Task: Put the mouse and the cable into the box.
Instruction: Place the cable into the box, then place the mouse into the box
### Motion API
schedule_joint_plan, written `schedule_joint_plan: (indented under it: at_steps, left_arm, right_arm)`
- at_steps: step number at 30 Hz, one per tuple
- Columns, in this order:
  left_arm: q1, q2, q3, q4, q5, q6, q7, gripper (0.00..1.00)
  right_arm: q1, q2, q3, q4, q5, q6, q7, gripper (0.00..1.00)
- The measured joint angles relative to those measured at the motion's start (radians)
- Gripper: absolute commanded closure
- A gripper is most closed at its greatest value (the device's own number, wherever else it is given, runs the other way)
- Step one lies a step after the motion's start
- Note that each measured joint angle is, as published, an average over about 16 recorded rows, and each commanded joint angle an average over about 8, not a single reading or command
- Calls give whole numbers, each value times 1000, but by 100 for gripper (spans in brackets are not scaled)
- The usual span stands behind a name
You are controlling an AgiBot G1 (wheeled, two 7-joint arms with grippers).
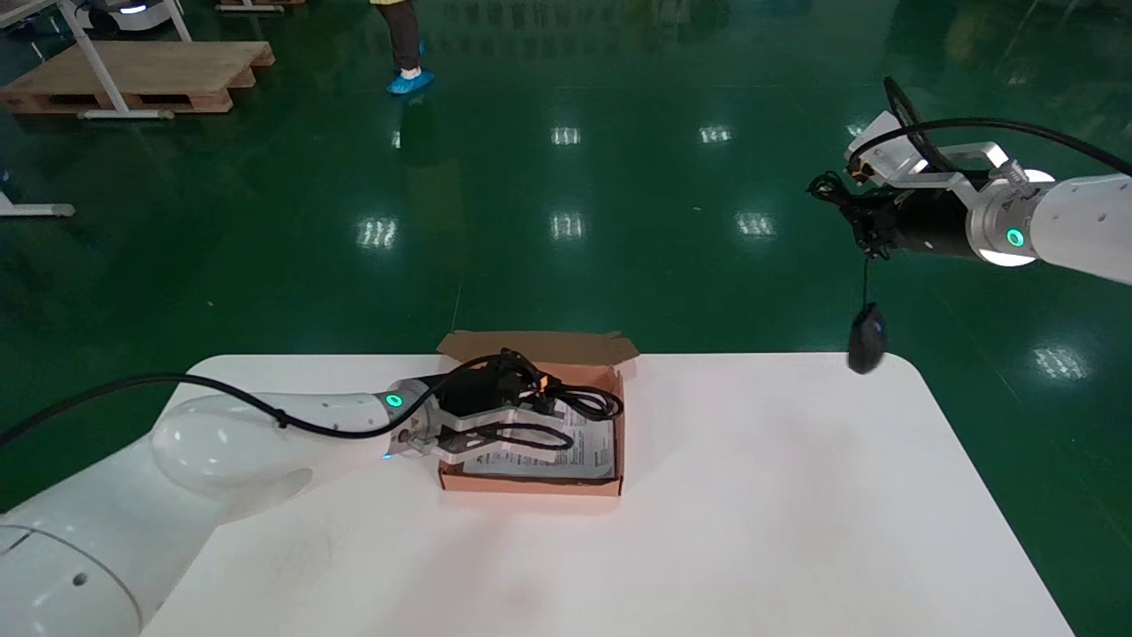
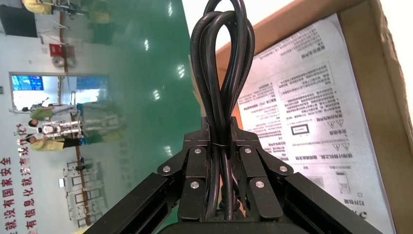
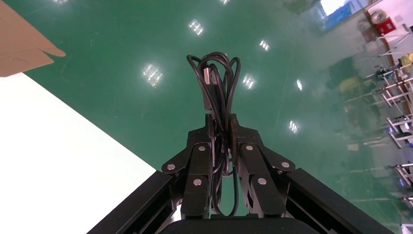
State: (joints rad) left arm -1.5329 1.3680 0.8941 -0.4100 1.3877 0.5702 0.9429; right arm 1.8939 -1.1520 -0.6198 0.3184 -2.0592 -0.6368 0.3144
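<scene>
A brown cardboard box (image 1: 531, 482) sits open on the white table (image 1: 752, 513), with a printed sheet (image 2: 311, 117) lying inside. My left gripper (image 1: 522, 411) is over the box, shut on a bundled black cable (image 2: 221, 73) whose loops stick out ahead of the fingers, above the box (image 2: 389, 112). My right gripper (image 1: 853, 208) is high above the table's far right corner, shut on the coiled cord (image 3: 216, 83) of a black mouse (image 1: 867, 341). The mouse dangles by its cord just over the table's edge.
The box's flaps (image 1: 539, 347) stand open at the far side. A wooden pallet (image 1: 141, 75) and a person's feet (image 1: 409, 81) are far off on the green floor. White table surface stretches in front and to the right of the box.
</scene>
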Motion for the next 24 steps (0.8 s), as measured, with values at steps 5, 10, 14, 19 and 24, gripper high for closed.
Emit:
schedule_joint_plan:
  at_steps: [5, 10, 14, 19, 24]
  left_arm:
    - [-5, 0, 29, 13, -23, -9, -1, 19]
    - [-7, 0, 41, 20, -34, -10, -3, 0]
    - [-8, 0, 43, 21, -36, -10, -3, 0]
    - [-8, 0, 39, 19, -32, -10, -2, 0]
    - [-8, 0, 35, 17, -29, -9, -2, 0]
  right_arm:
    - [0, 0, 0, 0, 1, 0, 0, 100]
    - [1, 0, 0, -1, 1, 0, 0, 100]
    - [1, 0, 0, -1, 1, 0, 0, 100]
    - [0, 0, 0, 0, 1, 0, 0, 100]
    - [0, 0, 0, 0, 0, 0, 0, 100]
